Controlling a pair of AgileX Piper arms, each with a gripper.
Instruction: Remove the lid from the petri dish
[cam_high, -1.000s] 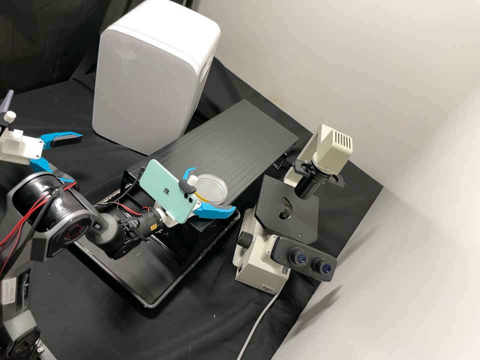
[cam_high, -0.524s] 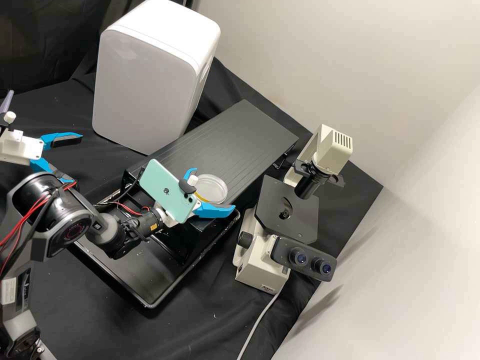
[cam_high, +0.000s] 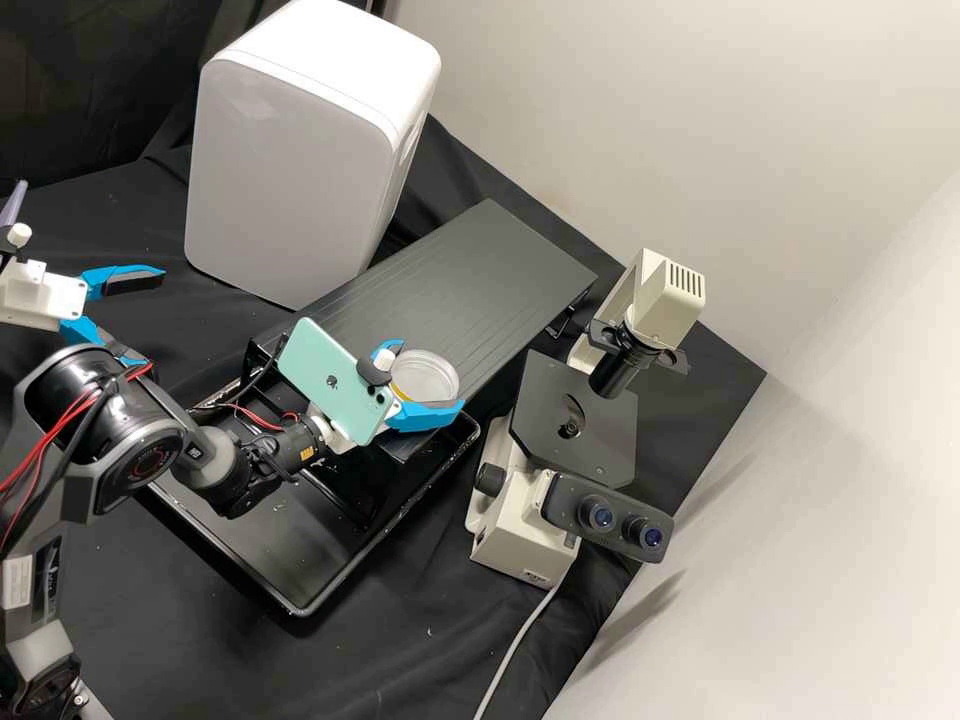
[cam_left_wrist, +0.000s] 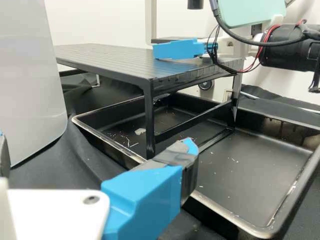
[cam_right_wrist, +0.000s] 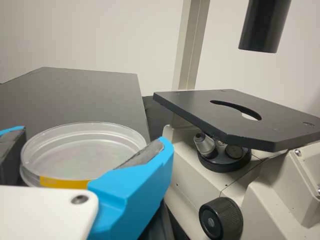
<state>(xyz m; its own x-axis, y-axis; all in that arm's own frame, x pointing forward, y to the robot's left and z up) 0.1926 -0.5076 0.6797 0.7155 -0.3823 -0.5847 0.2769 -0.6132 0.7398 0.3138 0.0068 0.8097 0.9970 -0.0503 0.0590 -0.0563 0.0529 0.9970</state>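
Black cloth covers the bench, with a white box at the back, a microscope off to one side and a black shelf standing in a tray. We see the dish on the shelf's near end, at the corner toward the microscope, with the lid on and not yet lifted. The right gripper is at it, its blue fingers pressed against the rim from opposite sides, and we judge it clamped on the lid. The left gripper sits well apart over the cloth near the box, fingers spread, holding nothing. On handling, we judge the dish to be thin clear plastic: very light, stiff, smooth and a bit slippery, and likely to crack if squeezed hard. The lid probably rests loose over the base, which shows a yellow layer low down. We think the best hold is high on the lid's side wall, above that yellow band, with a gentle squeeze. Pinch too low and we expect the base to come up with it or skid off the shelf corner.
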